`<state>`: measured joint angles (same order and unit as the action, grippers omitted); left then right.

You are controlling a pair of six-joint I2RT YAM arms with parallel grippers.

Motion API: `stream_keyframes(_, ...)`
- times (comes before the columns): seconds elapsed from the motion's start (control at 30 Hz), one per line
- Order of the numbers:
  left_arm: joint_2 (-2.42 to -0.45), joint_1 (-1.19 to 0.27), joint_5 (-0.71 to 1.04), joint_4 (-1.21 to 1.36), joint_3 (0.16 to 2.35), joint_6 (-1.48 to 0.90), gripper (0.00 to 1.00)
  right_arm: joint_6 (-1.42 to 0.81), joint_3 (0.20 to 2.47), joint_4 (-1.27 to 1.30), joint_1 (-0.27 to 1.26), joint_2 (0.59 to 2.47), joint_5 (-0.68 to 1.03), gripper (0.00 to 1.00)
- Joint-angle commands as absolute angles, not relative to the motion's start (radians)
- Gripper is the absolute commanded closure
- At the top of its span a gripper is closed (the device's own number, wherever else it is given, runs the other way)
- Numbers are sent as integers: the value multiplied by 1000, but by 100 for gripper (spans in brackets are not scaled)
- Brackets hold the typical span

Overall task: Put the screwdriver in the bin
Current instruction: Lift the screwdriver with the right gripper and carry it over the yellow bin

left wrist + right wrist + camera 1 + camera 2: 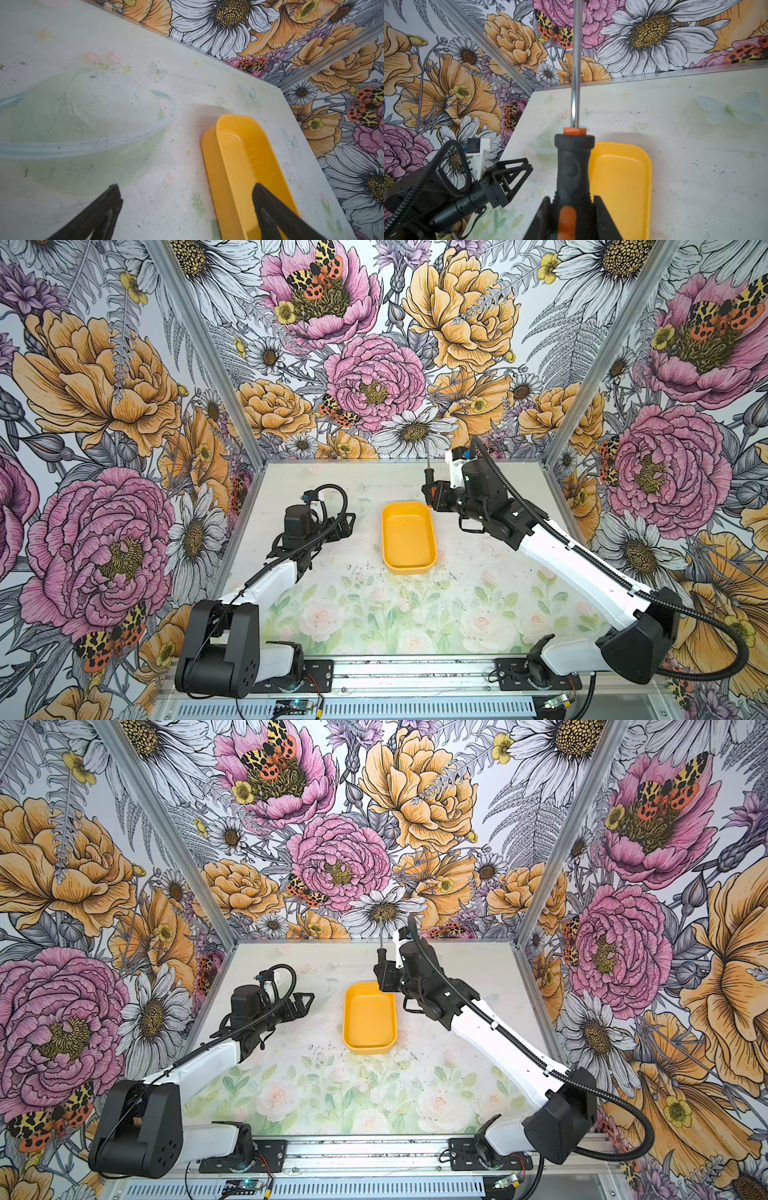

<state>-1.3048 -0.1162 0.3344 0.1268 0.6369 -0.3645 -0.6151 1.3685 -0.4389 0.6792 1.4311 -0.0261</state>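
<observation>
- Your right gripper [570, 201] is clamped on the screwdriver [572, 170]. Its two jaws press on either side of the lower part of the black-and-orange handle.
- From the right wrist view, the handle rises out of the jaws. The thin metal shaft runs on past the table's far edge, in front of the flowered back wall.
- In both top views the screwdriver [428, 480] stands nearly upright in the right gripper [434, 492], tip uppermost, and clear of the table [374, 593].
- The held screwdriver is at the far right corner of the yellow bin [409, 539]. You cannot tell whether it is over the rim or just outside it.
- The bin sits flat near the middle of the table, its long side running from near to far, with nothing inside it.
- Your right arm reaches diagonally from the near right corner toward the far middle. Its wrist is bent so that the gripper points left.
- Your left gripper [186, 191] is wide open and holds nothing.
- In a top view the left gripper [305, 1002] is low, to the left of the bin [369, 1021], pointing toward it but apart from it.
- Your left arm reaches from the near left corner, elbow raised.
</observation>
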Motion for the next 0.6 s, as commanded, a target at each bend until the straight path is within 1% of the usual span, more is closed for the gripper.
stream_keyframes(0.0,-1290,-124,344,111,666,-354,1,-668,1385,-446,726,1501,-191,100)
stream_keyframes(0.27,-1304,-130,344,111,670,-354,1,-763,1390,-460,788,1657,-190,100)
stream_keyframes(0.57,-1310,-131,332,97,671,-338,1,-836,1357,-504,815,1737,-203,100)
